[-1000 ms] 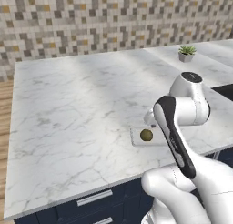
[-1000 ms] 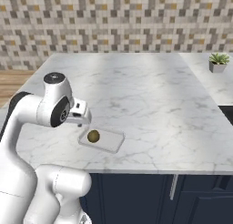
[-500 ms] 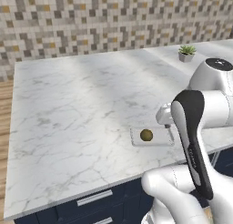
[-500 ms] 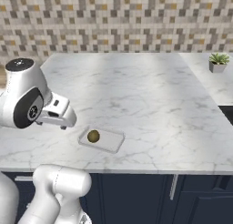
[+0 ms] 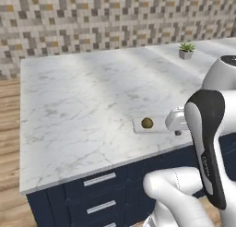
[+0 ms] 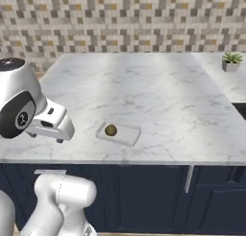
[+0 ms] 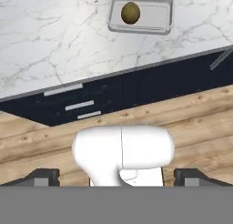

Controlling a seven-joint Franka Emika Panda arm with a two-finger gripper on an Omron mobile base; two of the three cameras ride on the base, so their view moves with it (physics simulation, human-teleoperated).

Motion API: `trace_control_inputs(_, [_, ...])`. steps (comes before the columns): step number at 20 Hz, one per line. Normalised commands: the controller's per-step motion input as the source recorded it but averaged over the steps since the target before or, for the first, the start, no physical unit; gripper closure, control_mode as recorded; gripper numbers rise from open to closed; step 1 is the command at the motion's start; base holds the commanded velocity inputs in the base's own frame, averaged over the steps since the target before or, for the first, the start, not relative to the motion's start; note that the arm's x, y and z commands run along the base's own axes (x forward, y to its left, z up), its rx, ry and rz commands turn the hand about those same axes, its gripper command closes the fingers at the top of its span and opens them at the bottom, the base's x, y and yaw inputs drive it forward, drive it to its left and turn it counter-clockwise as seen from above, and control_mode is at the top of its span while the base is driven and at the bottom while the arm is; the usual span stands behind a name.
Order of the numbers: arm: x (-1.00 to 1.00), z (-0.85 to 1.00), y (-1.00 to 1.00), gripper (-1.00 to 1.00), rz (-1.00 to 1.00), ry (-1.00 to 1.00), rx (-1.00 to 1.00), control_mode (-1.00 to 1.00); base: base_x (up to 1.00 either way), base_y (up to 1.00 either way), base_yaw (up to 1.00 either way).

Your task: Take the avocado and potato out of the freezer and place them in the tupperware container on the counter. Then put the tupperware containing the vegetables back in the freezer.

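The tupperware container [image 5: 138, 127] [image 6: 127, 135] [image 7: 154, 13] lies near the front edge of the white marble counter [image 5: 83, 97] [image 6: 144, 86] [image 7: 54, 36]. The olive-brown avocado [image 5: 147, 123] [image 6: 111, 130] [image 7: 130, 12] rests in one end of it. My gripper [image 5: 177, 129] [image 6: 47, 137] [image 7: 117, 176] is open and holds nothing. It hangs off the counter's front edge, back from the container, with wooden floor below it. The potato and the freezer are out of view.
Dark navy drawers [image 5: 97, 189] [image 7: 77, 104] with silver handles run under the counter. A small potted plant [image 5: 186, 50] [image 6: 231, 61] stands at the counter's far corner. A tiled wall backs the counter, and wooden floor [image 7: 45, 141] lies in front.
My hand has drawn back from above the container to beyond the counter's front edge, staying open. The avocado lies still in the container.
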Motion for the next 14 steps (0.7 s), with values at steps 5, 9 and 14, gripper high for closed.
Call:
trace_control_inputs(5, [0.00,0.00,0.00,-1.00,0.00,0.00,0.00,1.00,-0.96,0.99,0.13])
trace_control_inputs(9, [0.00,0.00,0.00,-1.00,0.00,0.00,0.00,1.00,-0.61,1.00,0.32])
trace_control_inputs(14, [0.00,0.00,0.00,-1.00,0.00,0.00,0.00,1.00,-0.13,1.00,0.25])
